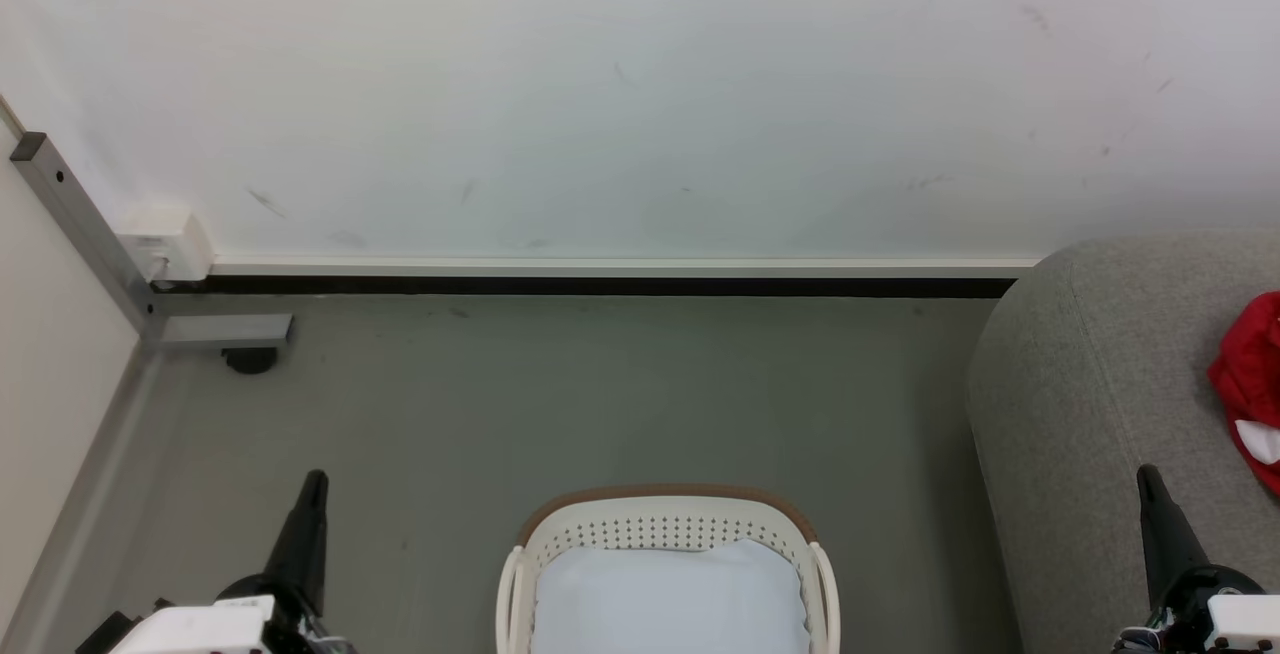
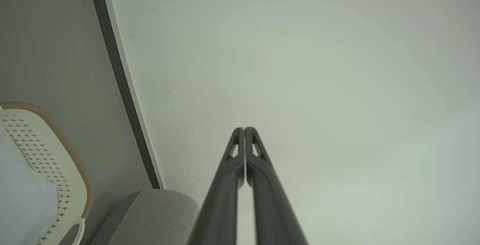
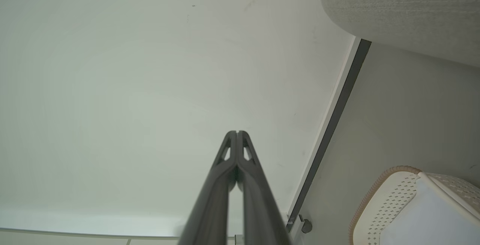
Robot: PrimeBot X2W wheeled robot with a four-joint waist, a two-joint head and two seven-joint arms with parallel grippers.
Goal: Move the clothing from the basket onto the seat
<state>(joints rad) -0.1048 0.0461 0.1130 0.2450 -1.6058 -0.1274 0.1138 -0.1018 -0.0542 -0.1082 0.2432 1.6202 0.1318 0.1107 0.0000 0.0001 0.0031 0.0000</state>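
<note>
The white perforated basket with a brown rim stands on the floor at the bottom centre, and inside it I see a pale white-blue lining. Red clothing with a white patch lies on the grey seat at the right edge. My left gripper is shut with nothing in it, raised left of the basket. My right gripper is shut and holds nothing, in front of the seat's rounded end. The left wrist view has its shut gripper, the basket and the seat. The right wrist view has its shut gripper, the basket and the seat.
A white wall with a dark skirting strip closes the far side. At the left, a grey metal frame with a black foot stands by a pale panel. Grey floor lies between the wall and the basket.
</note>
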